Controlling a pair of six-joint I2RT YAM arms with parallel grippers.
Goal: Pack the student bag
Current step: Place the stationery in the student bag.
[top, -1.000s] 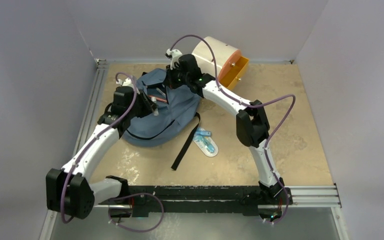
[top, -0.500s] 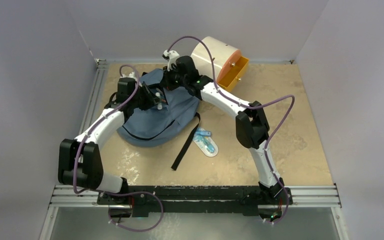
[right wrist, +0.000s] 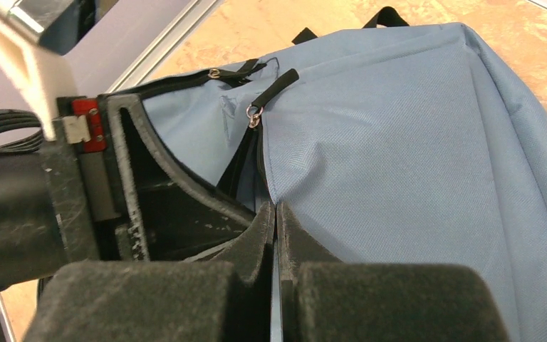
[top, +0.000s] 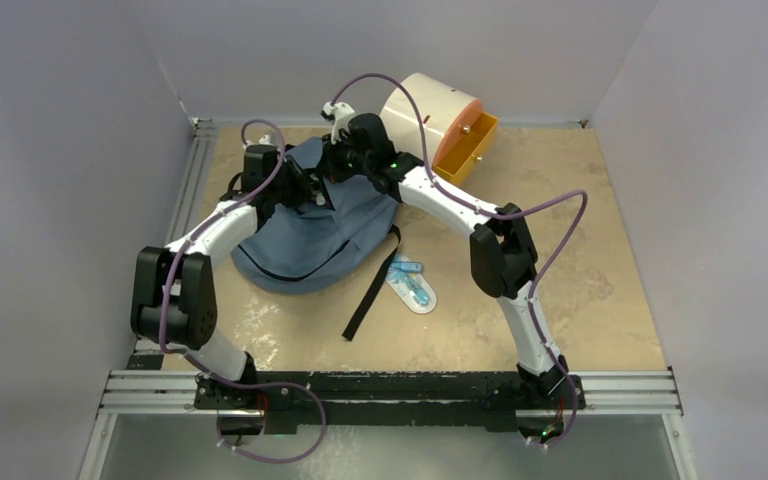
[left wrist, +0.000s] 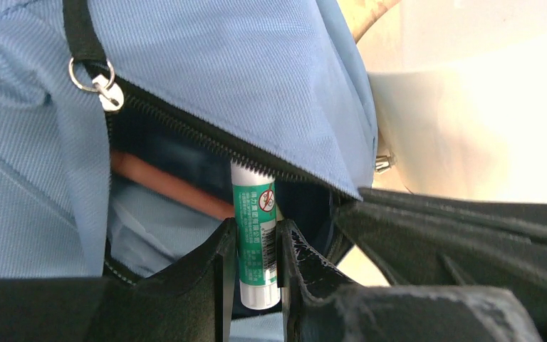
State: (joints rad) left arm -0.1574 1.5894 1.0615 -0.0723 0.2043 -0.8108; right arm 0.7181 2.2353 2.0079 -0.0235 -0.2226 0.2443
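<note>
Glue stick point(left wrist: 253, 203) clamped in my left gripper point(left wrist: 256, 231) is now entering student bag point(left wrist: 242, 71) ahead; right gripper point(right wrist: 276, 214) is pinching its fabric.

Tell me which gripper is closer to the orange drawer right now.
Right. The right gripper pinches the bag at its opening, on the side toward the drawer; the left gripper sits farther left, holding a glue stick in that opening.

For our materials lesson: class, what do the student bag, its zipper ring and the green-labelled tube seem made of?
The student bag: woven fabric, matte; fine weave shows. The zipper ring: probably metal, silvery and shiny. The green-labelled tube: likely plastic, smooth white body, printed label.
</note>
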